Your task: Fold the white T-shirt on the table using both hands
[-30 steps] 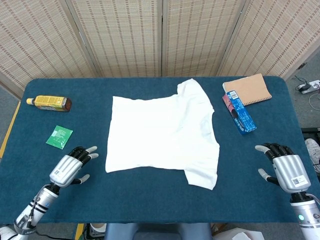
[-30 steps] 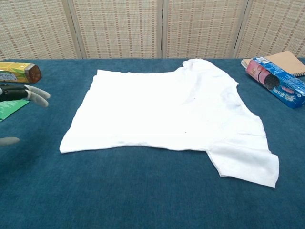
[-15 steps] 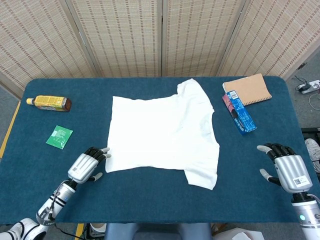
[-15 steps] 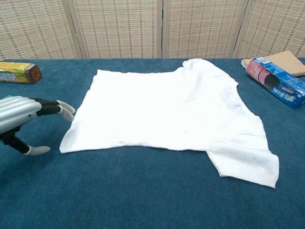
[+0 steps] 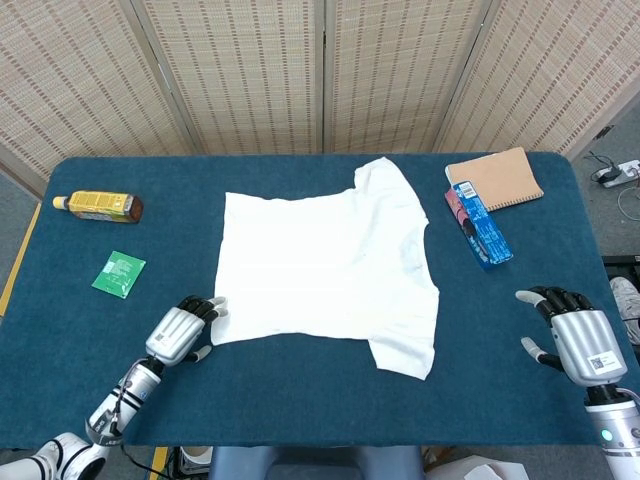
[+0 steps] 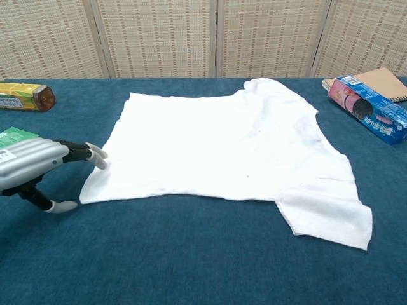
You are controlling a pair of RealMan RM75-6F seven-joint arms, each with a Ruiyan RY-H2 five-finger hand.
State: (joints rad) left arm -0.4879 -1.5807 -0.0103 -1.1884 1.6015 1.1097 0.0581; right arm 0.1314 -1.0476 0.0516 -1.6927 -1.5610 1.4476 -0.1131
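Observation:
The white T-shirt (image 5: 325, 263) lies spread flat in the middle of the blue table (image 5: 300, 385), one sleeve toward the near right, the other toward the far side; it also fills the chest view as the T-shirt (image 6: 229, 152). My left hand (image 5: 183, 330) sits at the shirt's near-left corner with fingers extended, fingertips touching the hem edge, thumb apart below; in the chest view the left hand (image 6: 38, 168) holds nothing. My right hand (image 5: 572, 335) hovers open near the table's right edge, well away from the shirt.
A yellow bottle (image 5: 98, 207) lies at the far left, with a green packet (image 5: 119, 273) in front of it. At the far right lie a brown notebook (image 5: 497, 178) and a blue snack box (image 5: 480, 224). Folding screens stand behind the table.
My left hand has moved right across the table until its fingertips reach the shirt's near-left corner. The right hand has barely moved.

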